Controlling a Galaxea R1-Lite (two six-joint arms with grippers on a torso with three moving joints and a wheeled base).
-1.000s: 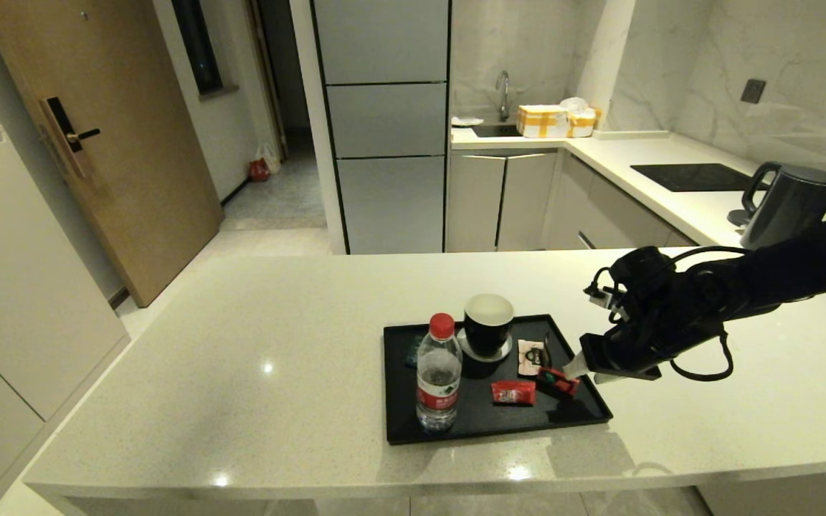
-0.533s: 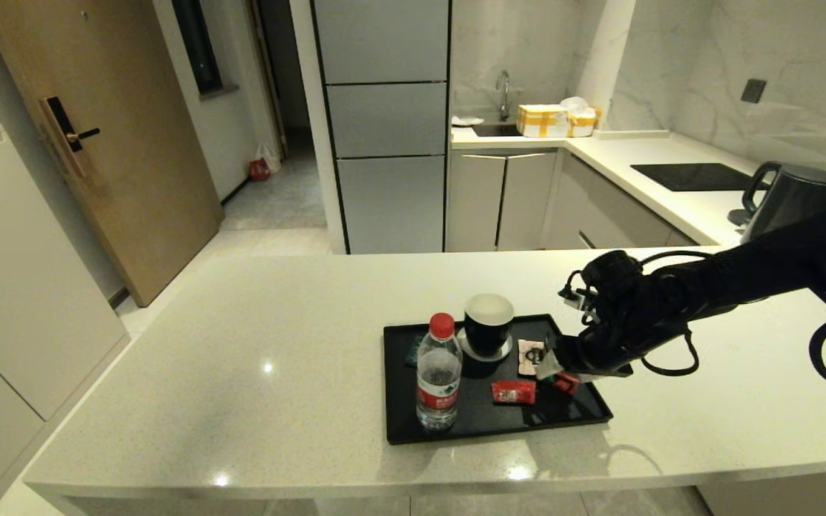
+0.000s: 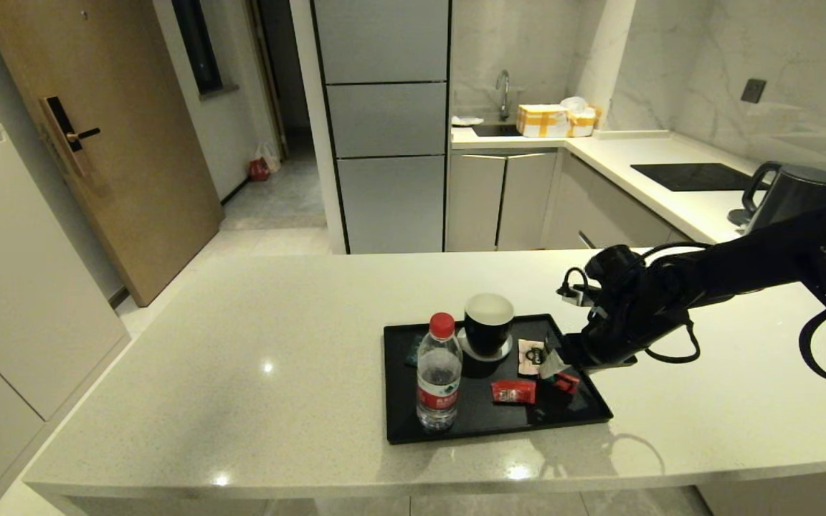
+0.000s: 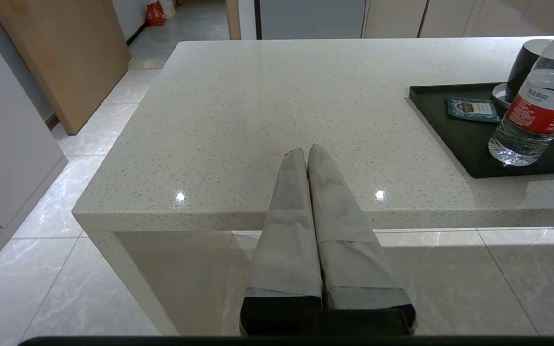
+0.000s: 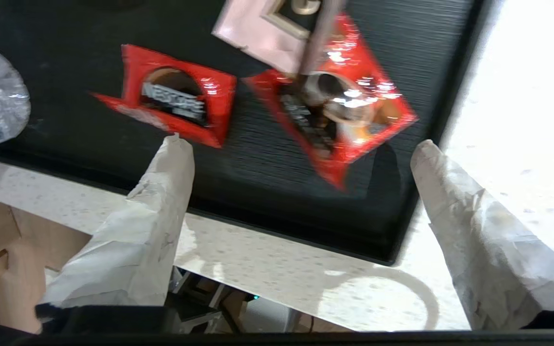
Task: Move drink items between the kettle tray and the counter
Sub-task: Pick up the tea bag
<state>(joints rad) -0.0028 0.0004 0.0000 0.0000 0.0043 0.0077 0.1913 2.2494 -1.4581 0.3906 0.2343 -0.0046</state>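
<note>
Two small red sachets lie on the black kettle tray (image 3: 499, 432), near its front right corner: one (image 3: 513, 391) towards the middle, the other (image 3: 566, 382) nearer the right rim. My right gripper (image 3: 553, 365) hovers open just above the right sachet (image 5: 334, 110), its fingers (image 5: 161, 192) spread wide and holding nothing. The other sachet (image 5: 176, 93) lies beside one fingertip. My left gripper (image 4: 306, 150) is shut and empty, parked well above the front edge of the off-white counter (image 4: 267, 96).
On the tray also stand a red-capped water bottle (image 3: 439, 373) and a black cup (image 3: 488, 326), beside a pale sachet (image 3: 530, 356) and a dark sachet (image 4: 472, 108). A grey kettle (image 3: 789, 197) stands on the far right worktop.
My right gripper has shifted only slightly and is still over the right red sachet. Both sachets lie where they were. The left arm stays out of this view.
</note>
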